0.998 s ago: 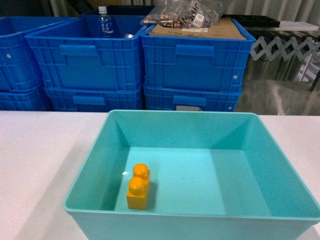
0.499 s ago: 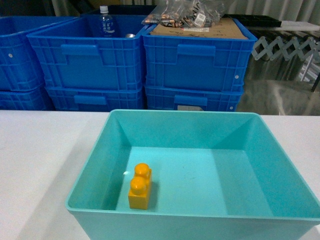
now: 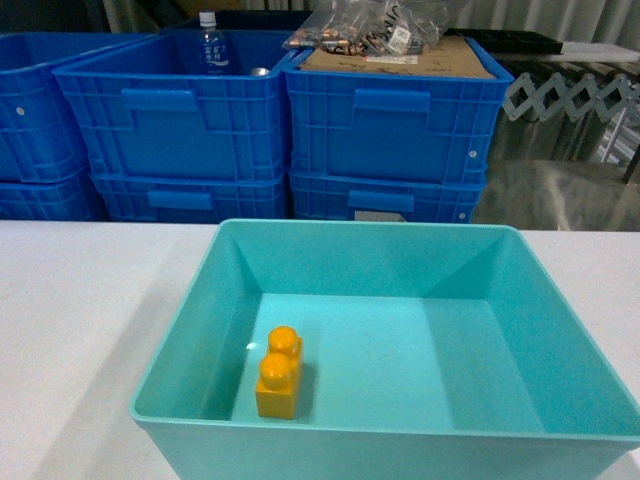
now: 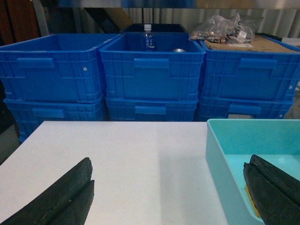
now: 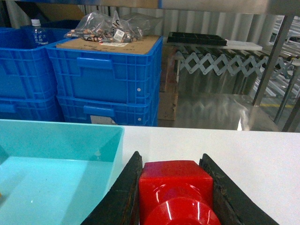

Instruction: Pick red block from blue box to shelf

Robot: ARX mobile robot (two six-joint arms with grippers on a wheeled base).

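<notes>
The red block (image 5: 176,187) sits clamped between the black fingers of my right gripper (image 5: 169,158), stud toward the camera, over the white table just right of the blue box (image 5: 61,129). In the head view the blue box (image 3: 380,228) holds only a yellow-orange two-stud brick (image 3: 278,372); neither gripper shows there. My left gripper (image 4: 168,185) stands open and empty over the table, its right finger above the blue box's (image 4: 220,154) left edge. Steel uprights of the shelf (image 5: 273,58) rise at the far right.
Dark blue ribbed crates (image 3: 385,120) are stacked behind the table; one holds a bottle (image 3: 208,45), another carries cardboard and a bag of parts (image 3: 375,30). A folding grey lattice (image 5: 220,65) stands by the steel rack. White tabletop (image 4: 126,159) lies left of the box.
The head view has shifted very slightly. The yellow-orange brick and the box have not moved.
</notes>
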